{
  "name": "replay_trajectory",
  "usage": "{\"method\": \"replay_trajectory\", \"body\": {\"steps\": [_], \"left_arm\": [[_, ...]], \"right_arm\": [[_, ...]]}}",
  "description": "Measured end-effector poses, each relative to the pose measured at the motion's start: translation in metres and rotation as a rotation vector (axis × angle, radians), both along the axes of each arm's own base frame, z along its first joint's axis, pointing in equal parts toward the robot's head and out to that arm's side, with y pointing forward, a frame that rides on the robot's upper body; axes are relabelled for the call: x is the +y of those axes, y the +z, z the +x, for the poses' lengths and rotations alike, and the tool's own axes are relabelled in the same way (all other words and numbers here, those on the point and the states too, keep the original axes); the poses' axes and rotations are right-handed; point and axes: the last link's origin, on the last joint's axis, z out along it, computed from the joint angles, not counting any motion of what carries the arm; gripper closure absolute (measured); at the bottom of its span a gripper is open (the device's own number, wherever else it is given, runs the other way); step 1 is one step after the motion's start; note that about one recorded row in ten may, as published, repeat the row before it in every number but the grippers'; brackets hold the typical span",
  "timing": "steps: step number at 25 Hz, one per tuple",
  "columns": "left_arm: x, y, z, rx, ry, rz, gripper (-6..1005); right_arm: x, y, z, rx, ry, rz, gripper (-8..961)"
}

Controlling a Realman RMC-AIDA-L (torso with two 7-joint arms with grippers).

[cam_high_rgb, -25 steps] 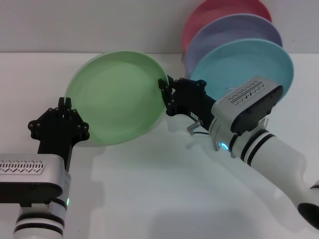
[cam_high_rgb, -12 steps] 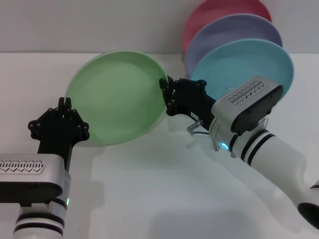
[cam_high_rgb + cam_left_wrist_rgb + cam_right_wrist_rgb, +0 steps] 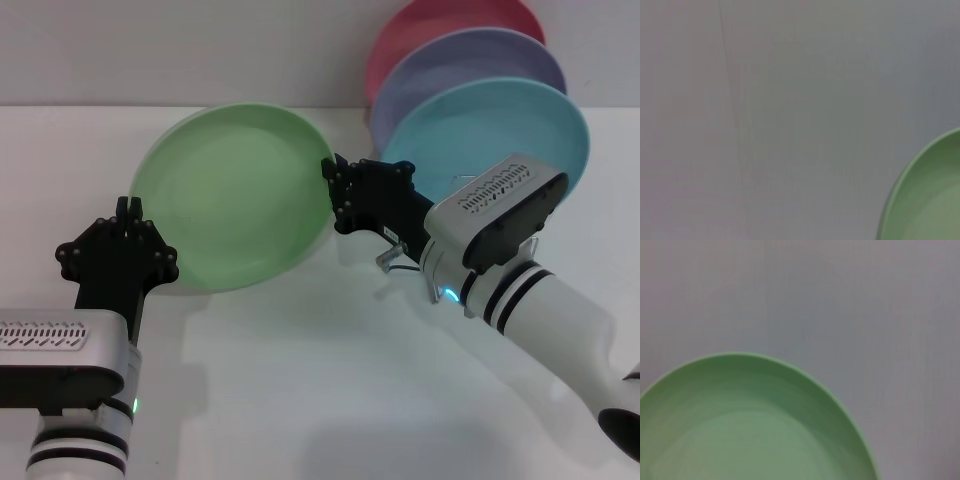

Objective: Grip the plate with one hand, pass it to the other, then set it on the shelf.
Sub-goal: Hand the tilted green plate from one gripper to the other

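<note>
light green plate [image 3: 235,195]: rim at 4 o'clock covered by right gripper [image 3: 335,195], rim at 8 o'clock behind left gripper [image 3: 128,212]; cut off in both wrist views | wire rack [image 3: 405,262]: mostly hidden behind right wrist | turquoise plate [image 3: 490,125]: lower part hidden | lavender plate [image 3: 470,62], pink plate [image 3: 440,25]: overlapped; pink cut at 12 o'clock

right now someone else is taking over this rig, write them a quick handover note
Left gripper: at the lower left rim of the round, shallow, light green plastic plate, apparently holding it tilted up off the white table.
Right gripper: at the plate's right rim; grip not confirmable.
Silver wire plate rack: behind the right arm, already holding turquoise, lavender and pink plates.
Done: plate picked up, brought between both grippers.
Left: finish the handover, release with the left, set the plate in the rack.
</note>
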Motion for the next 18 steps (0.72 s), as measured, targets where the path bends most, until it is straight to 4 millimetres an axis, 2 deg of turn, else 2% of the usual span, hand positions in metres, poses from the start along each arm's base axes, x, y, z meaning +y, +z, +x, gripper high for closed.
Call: {"method": "replay_trajectory", "body": {"steps": [18], "left_arm": [[0.0006,0.0009,-0.0016,-0.011,-0.004,-0.003,862]], "right_arm": [[0.0009,0.0009,-0.0005,0.006,-0.004,0.007,927]]}}
